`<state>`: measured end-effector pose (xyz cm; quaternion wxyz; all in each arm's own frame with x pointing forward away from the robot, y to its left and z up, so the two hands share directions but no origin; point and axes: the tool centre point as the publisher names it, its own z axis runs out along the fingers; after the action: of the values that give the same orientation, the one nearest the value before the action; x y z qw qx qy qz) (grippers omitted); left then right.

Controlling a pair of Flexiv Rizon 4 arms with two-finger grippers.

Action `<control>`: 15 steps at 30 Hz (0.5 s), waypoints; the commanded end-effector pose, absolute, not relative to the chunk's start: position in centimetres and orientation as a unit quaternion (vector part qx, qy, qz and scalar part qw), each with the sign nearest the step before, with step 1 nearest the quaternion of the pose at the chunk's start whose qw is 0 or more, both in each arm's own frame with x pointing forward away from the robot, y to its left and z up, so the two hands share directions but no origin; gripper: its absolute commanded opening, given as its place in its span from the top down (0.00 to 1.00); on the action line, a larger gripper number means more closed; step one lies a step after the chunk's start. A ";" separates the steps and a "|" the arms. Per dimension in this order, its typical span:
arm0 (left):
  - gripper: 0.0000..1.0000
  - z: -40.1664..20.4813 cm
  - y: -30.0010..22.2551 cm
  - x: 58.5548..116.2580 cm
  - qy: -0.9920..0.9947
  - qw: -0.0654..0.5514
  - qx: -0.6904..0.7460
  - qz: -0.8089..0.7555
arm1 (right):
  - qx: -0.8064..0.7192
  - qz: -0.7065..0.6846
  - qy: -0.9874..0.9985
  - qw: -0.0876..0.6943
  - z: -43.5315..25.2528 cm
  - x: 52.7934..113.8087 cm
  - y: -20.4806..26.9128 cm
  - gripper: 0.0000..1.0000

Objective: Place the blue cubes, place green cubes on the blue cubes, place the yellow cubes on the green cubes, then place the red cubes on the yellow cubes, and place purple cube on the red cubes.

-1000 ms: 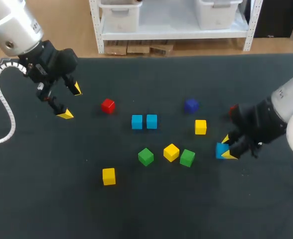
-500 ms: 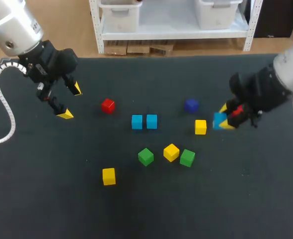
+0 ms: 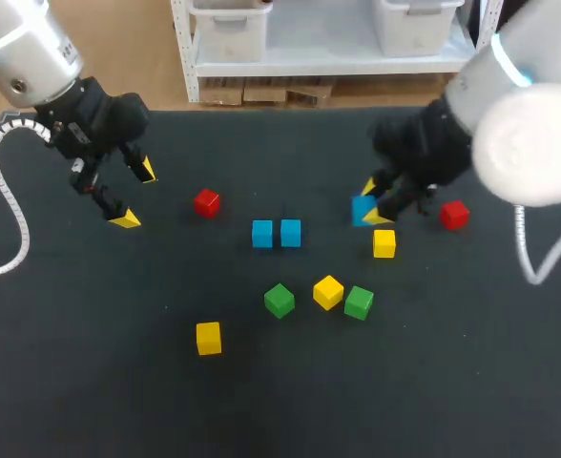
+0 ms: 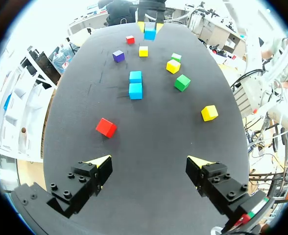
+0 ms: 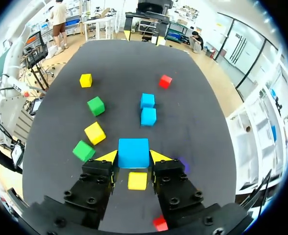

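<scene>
My right gripper is shut on a blue cube and holds it above the table, right of the paired blue cubes. In the right wrist view the held blue cube sits between the yellow tips, over a yellow cube. Two green cubes flank a yellow cube. Red cubes lie at left and right. The purple cube shows in the left wrist view. My left gripper hangs open at far left.
Another yellow cube lies just in front of the right gripper, and a third yellow cube sits alone toward the front left. The black tabletop has free room along its front and left.
My right arm has lifted the blue cube from the front right and carried it back and left toward the middle, uncovering the right red cube. The left arm has not moved.
</scene>
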<state>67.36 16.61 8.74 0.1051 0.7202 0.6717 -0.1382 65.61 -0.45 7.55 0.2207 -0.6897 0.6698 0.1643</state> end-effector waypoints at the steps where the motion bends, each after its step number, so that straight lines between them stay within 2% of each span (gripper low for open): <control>1: 0.00 8.7 16.7 67.5 0.670 0.105 0.721 -0.139 | -0.697 0.189 0.662 0.202 5.3 67.4 1.6 1.00; 15: 0.00 8.7 16.7 67.5 0.670 0.105 0.721 -0.139 | -0.691 0.214 0.662 0.198 0.9 68.4 3.8 1.00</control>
<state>67.36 16.61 8.74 0.1051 0.7202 0.6717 -0.1382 67.64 3.34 1.61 0.2057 -0.6884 0.6656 0.2021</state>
